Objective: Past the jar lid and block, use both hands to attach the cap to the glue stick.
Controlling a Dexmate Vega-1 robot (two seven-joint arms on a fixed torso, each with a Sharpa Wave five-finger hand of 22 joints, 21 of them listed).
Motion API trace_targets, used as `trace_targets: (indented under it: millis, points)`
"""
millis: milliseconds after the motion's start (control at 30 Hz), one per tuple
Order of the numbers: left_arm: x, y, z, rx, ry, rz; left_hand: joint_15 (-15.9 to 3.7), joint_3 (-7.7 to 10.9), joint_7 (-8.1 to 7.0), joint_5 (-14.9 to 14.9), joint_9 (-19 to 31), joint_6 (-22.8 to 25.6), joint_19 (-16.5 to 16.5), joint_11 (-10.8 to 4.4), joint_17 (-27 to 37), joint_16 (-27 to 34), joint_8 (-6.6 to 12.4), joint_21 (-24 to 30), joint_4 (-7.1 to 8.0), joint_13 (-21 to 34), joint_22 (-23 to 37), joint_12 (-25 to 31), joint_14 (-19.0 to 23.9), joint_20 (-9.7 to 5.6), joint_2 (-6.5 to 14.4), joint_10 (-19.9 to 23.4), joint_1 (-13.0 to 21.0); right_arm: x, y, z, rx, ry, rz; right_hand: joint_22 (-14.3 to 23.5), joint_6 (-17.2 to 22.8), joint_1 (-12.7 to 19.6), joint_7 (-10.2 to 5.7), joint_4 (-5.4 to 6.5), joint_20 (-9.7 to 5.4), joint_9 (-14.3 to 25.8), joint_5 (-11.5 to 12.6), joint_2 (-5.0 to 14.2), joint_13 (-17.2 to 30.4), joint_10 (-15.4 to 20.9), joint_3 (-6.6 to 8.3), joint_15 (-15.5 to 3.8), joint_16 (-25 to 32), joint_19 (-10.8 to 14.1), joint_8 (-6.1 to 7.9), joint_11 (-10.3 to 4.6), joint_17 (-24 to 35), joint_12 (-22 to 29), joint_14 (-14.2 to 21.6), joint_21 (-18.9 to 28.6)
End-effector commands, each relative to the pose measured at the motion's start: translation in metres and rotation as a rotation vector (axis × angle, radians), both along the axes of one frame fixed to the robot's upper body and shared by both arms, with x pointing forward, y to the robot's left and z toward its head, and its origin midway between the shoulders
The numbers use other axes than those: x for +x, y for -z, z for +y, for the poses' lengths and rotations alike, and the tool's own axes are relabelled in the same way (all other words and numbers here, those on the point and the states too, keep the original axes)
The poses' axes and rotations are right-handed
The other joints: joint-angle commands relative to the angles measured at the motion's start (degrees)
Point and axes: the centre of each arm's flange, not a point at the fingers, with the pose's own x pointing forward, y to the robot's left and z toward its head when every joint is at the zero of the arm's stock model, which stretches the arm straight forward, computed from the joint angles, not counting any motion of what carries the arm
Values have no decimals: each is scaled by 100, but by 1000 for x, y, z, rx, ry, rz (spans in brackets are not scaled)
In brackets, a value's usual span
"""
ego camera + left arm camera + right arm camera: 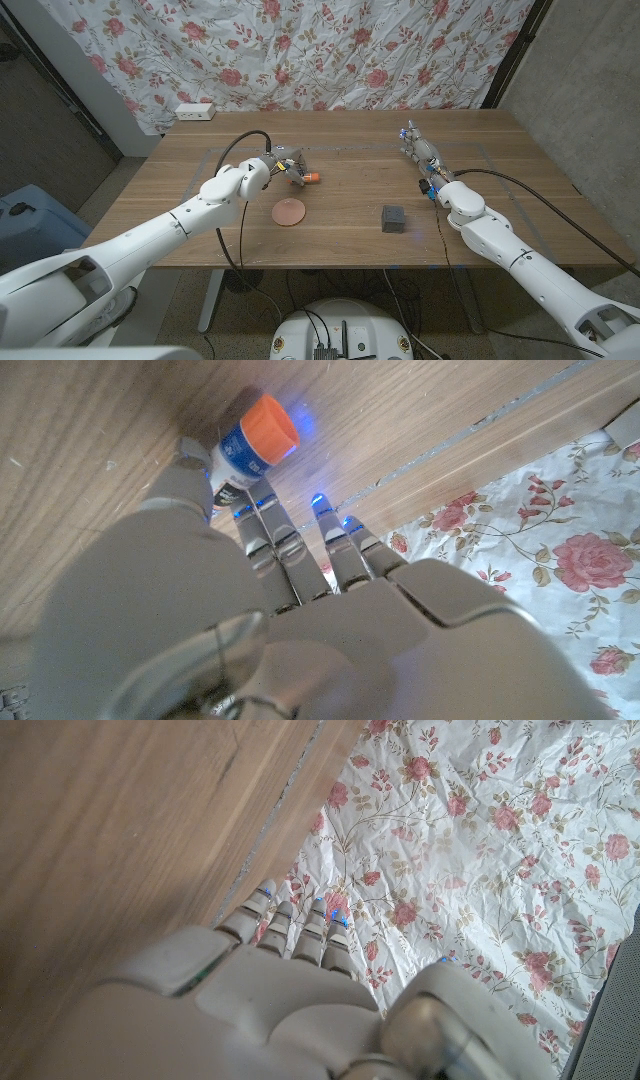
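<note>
Orange is showing at the end of the white-and-blue glue stick (252,448), which the left hand (283,166) is gripping between its fingers (262,520) just over the wooden counter (350,235). Whether that orange end is the cap itself or the stick's base, I cannot tell; no loose cap is plain to see. The right hand (421,150) is hovering well apart, out over the far side, its fingers straight, close together and holding nothing. The round reddish jar lid (290,212) is lying nearer the robot than the left hand, and the small grey block (393,218) is sitting nearer than the right hand. To do this step well, the left hand should probably be setting the stick down on the counter and letting go, while the right hand in my judgement need not be fetching any cap.
</note>
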Motion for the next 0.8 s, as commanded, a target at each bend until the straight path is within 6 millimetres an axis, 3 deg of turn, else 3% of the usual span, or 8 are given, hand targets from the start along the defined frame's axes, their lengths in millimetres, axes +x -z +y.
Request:
trace_targets:
  millis: [33, 600, 800]
  points:
    - [3, -2, 0, 20, -11, 15, -527, -54, -20, -17, -8, -118, -84, 7, 13, -9, -15, -8, 6, -2, 15, -27, -117, 40, -63, -166, -74, -1, 0, 1, 0, 12, -3, 13, 20, 28, 43, -9, -33, -1, 47, 41, 20, 28, 12, 10, -7, 15, 38, 23, -6, 34, 50, -7]
    - [-6, -8, 13, 0, -34, 15, -365, -262, 26, -120, -38, -698, -259, 18, 20, 7, -25, -1, 55, -35, 16, -47, -419, 80, -323, -952, -521, -1, -1, 5, 5, 15, -7, 13, 34, 34, 38, -17, -13, -1, 49, 50, 20, 33, 22, 19, -15, 23, 43, 16, -9, 33, 56, -11]
    - [-9, -11, 18, -9, -37, 26, -252, -333, 124, -112, -50, -966, -400, 25, 20, -1, -22, -11, 69, -44, 19, -45, -622, 218, -402, -1280, -715, -1, -1, 5, 1, 10, -8, 13, -4, 24, 24, -16, 11, -2, 47, 42, 20, -7, 18, 26, -33, 7, 27, 46, -8, 18, 20, -20]
